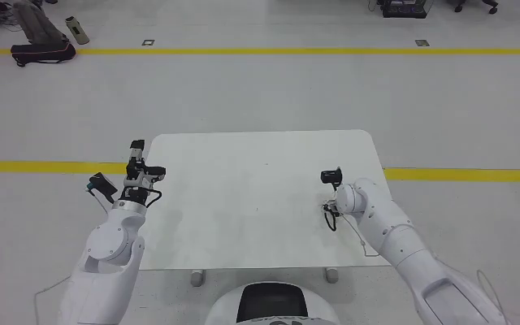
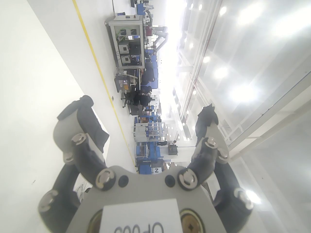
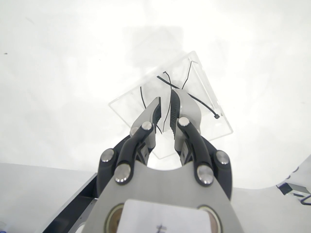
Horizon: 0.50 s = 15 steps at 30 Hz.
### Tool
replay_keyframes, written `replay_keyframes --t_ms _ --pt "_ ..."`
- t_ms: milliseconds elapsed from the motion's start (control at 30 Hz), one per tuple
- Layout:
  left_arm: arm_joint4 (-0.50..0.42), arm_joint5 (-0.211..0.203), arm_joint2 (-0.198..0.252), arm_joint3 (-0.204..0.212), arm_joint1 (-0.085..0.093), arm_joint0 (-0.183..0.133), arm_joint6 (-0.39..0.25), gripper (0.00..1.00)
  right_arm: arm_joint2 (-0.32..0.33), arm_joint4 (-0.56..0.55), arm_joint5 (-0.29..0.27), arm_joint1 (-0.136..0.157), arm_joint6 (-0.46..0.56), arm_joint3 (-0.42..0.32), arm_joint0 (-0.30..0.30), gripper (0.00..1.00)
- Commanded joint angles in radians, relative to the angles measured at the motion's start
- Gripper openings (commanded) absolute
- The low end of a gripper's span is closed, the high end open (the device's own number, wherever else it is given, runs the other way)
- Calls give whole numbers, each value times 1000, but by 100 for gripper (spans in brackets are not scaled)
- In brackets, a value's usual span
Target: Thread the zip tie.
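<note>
Right hand (image 3: pixel 165 95) narrowly parted above zip ties (image 3: pixel 205 106), left hand (image 2: pixel 147 104) spread at table (image 1: pixel 244 187) edge

One clear tray (image 3: pixel 206 127) holds three or four black zip ties (image 3: pixel 204 106); they cross, so I can't be sure.

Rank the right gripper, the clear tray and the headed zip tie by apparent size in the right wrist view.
1. right gripper, though nearness to the camera inflates it.
2. clear tray, farther off.
3. zip tie, lying in the tray.
</note>
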Motion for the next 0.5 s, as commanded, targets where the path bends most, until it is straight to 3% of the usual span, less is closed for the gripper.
replay_keyframes --t_ms 0,467 --pt "0 0 0 0 0 0 0 100 -2 -4 4 -2 -2 3 2 10" --pt "0 0 0 0 0 0 0 100 -13 -23 15 -16 -7 33 13 9"
